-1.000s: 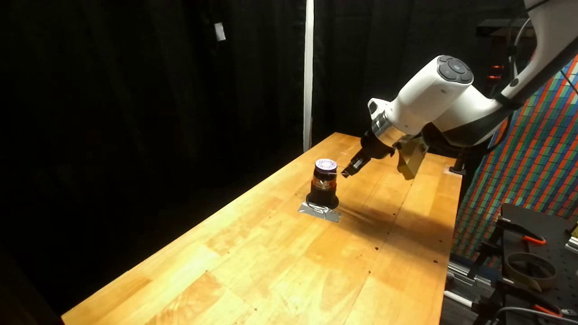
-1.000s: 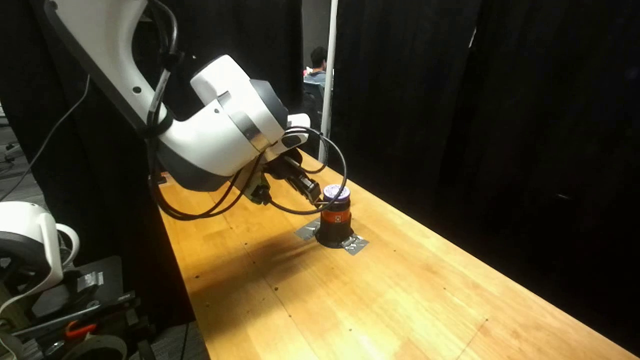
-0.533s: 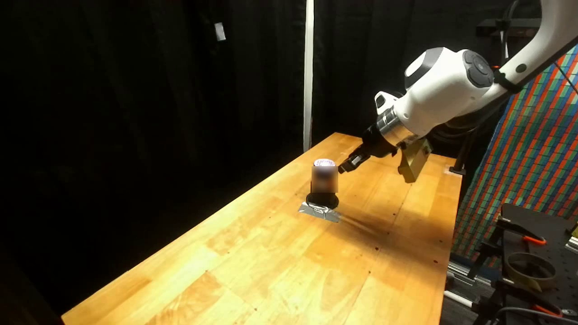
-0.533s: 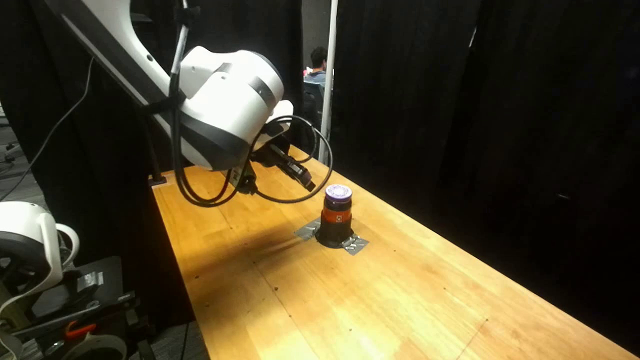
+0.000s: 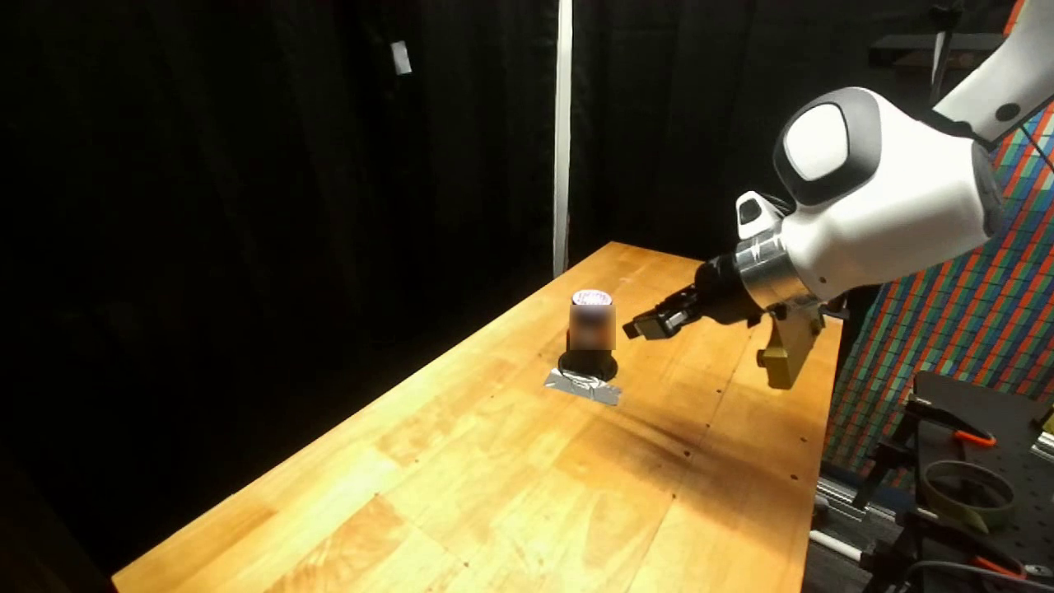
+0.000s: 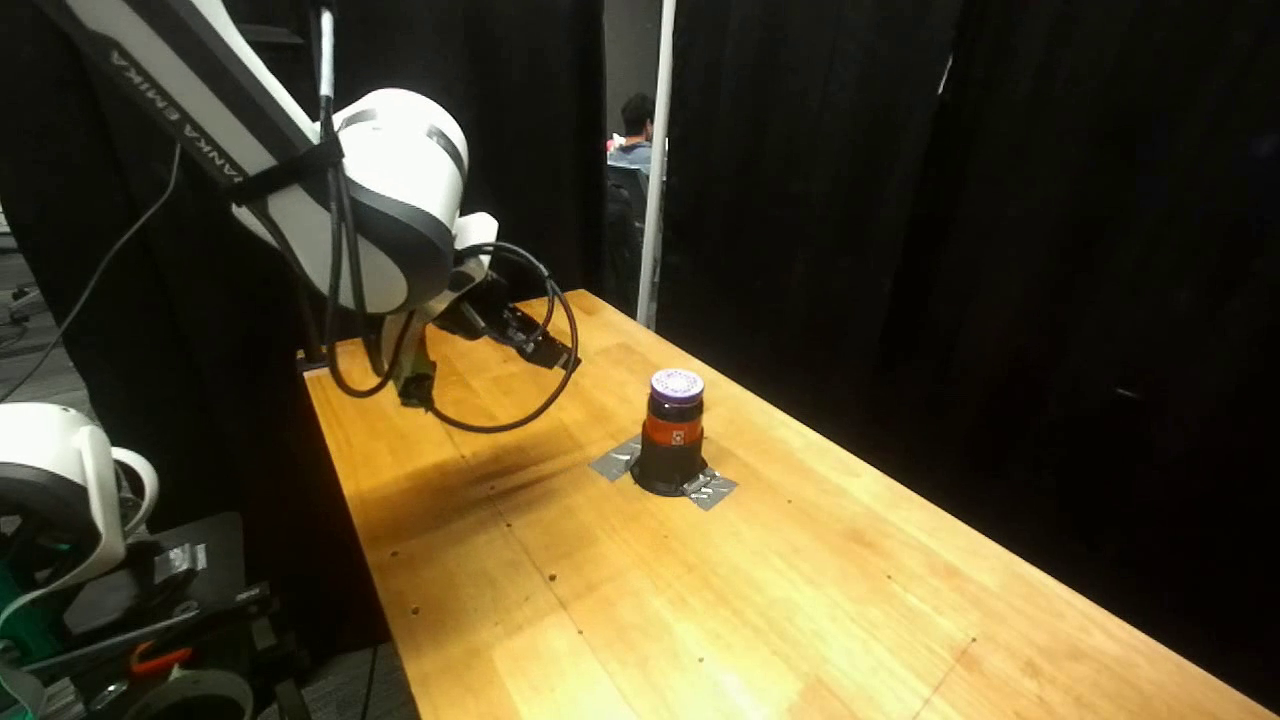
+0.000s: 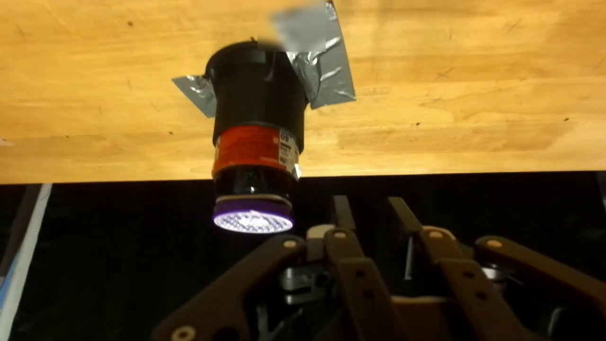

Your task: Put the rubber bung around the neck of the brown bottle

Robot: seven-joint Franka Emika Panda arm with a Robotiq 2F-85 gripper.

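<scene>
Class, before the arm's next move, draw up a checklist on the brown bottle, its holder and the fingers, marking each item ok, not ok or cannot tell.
1. Brown bottle upright in its black holder: ok.
2. Holder fixed: ok; grey tape shows on two sides of its base.
3. Thin tan band, likely the bung, fully around the bottle: cannot tell; it shows just under the purple lid, but its far side is hidden.
4. Fingers apart and holding nothing: ok; in the wrist view no object shows between their tips.
5. Fingers clear of the bottle: ok; both exterior views show space between.
</scene>
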